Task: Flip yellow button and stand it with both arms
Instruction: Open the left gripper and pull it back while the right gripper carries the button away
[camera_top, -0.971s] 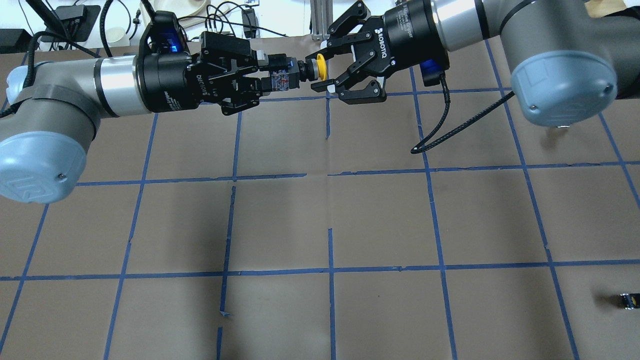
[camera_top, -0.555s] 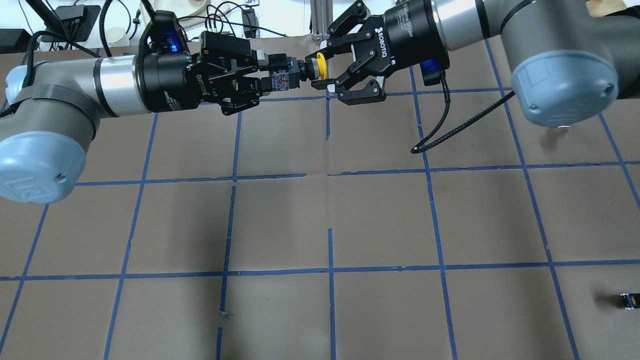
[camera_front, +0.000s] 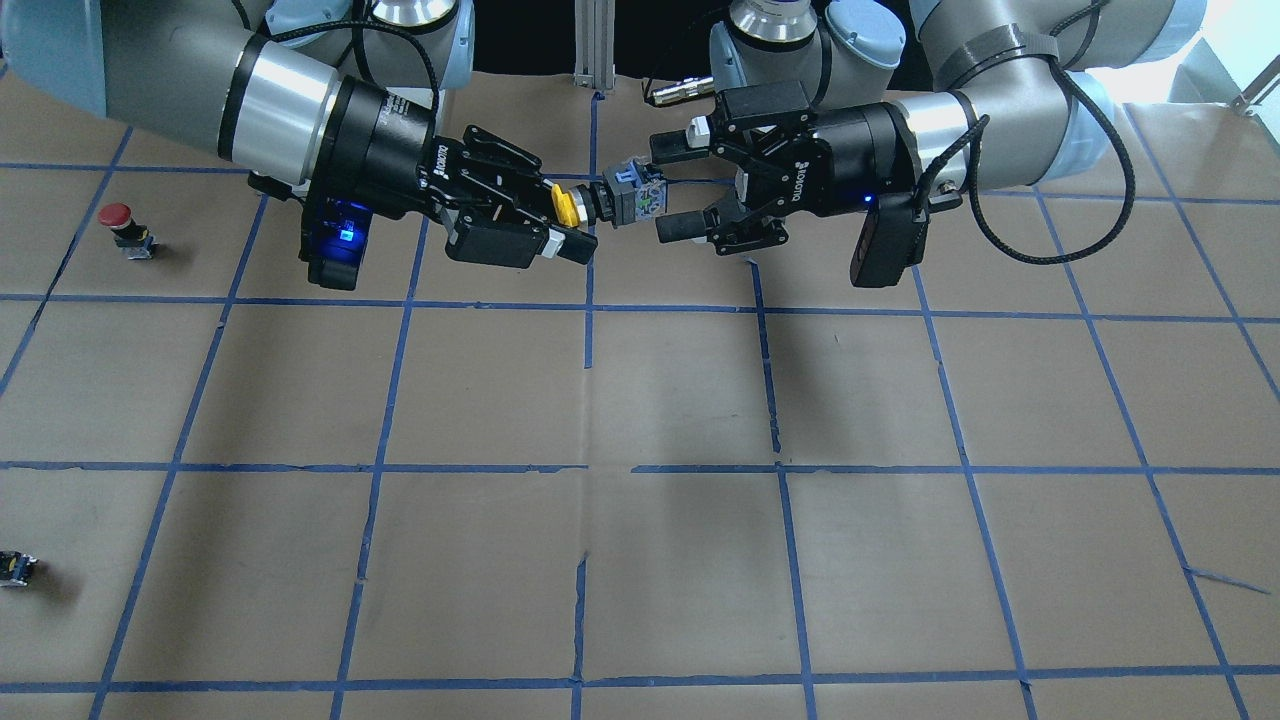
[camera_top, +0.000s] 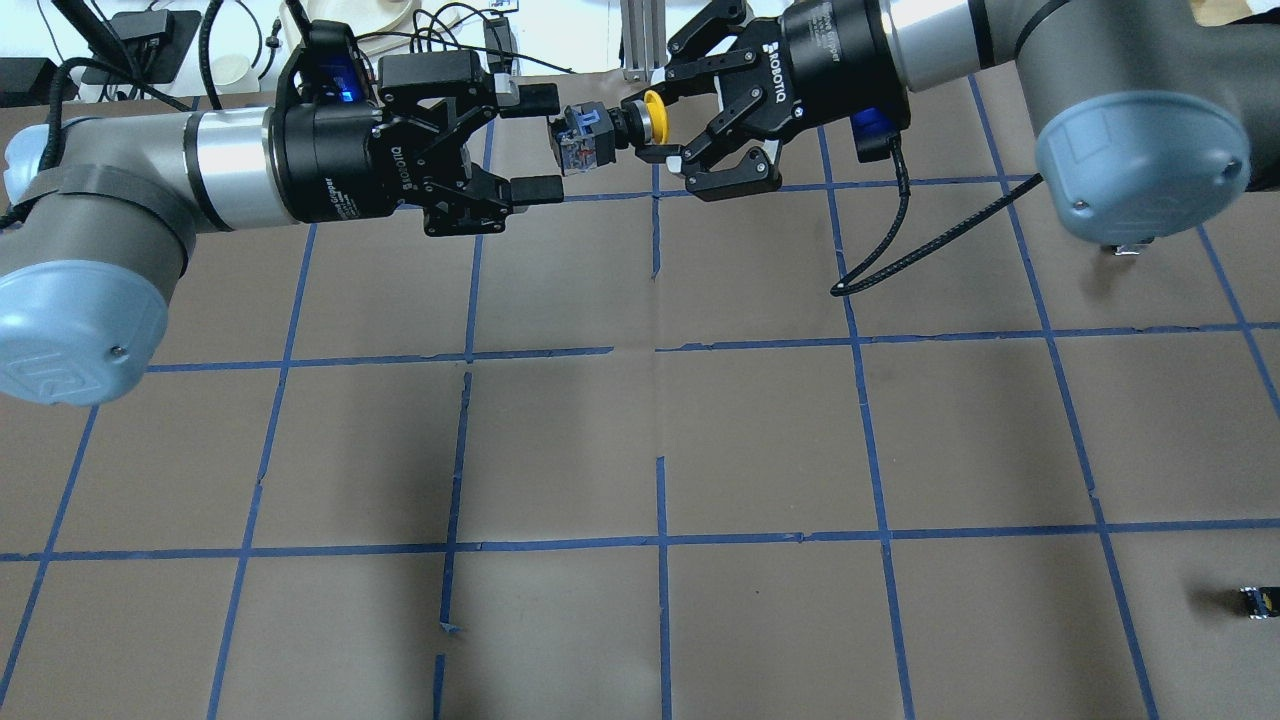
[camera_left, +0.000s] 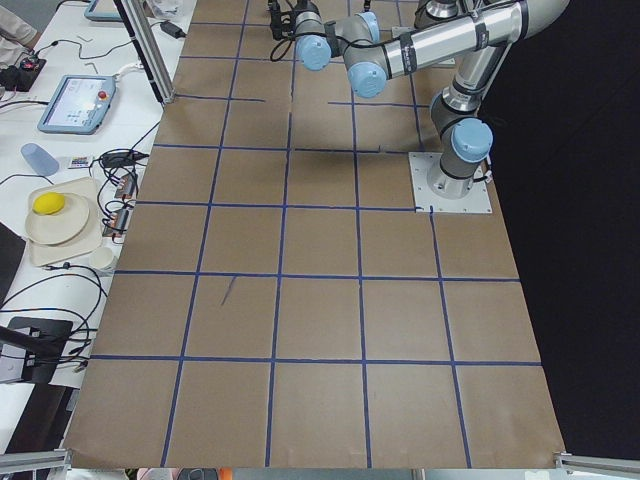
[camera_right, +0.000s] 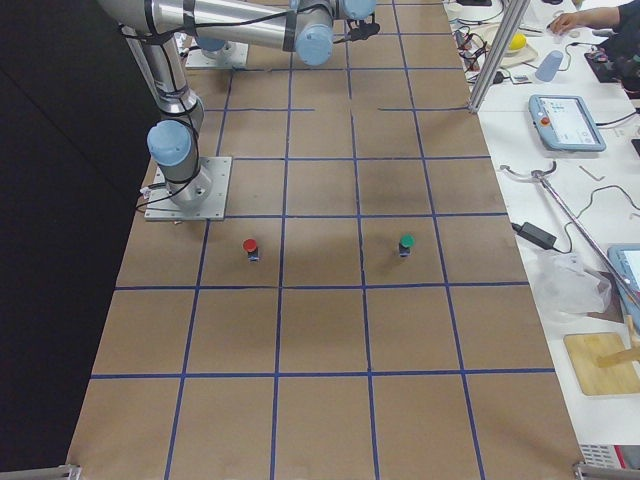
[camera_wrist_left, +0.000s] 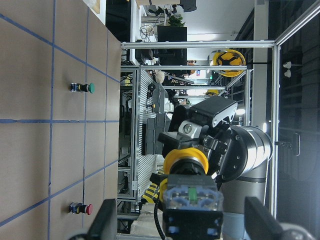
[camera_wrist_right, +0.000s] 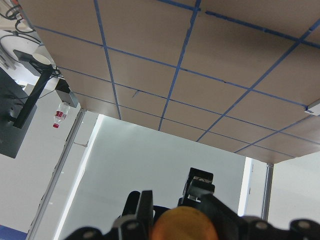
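Note:
The yellow button (camera_top: 600, 133) hangs in the air at the far middle of the table, lying sideways with its yellow cap toward my right gripper (camera_top: 662, 126). My right gripper is shut on the cap. My left gripper (camera_top: 546, 143) is open, its fingers apart above and below the button's blocky base without touching it. In the front-facing view the button (camera_front: 620, 201) sits between the right gripper (camera_front: 570, 218) and the open left gripper (camera_front: 668, 190). The left wrist view looks straight at the button's base (camera_wrist_left: 192, 200).
A red-capped button (camera_front: 118, 222) stands on the table on my right side. A green-capped button (camera_right: 405, 243) stands further out. Cables and gear lie beyond the far edge.
My left gripper has opened and let go of the button's base. My right gripper has closed on the yellow cap and now carries the button alone, shifted slightly toward the far edge.

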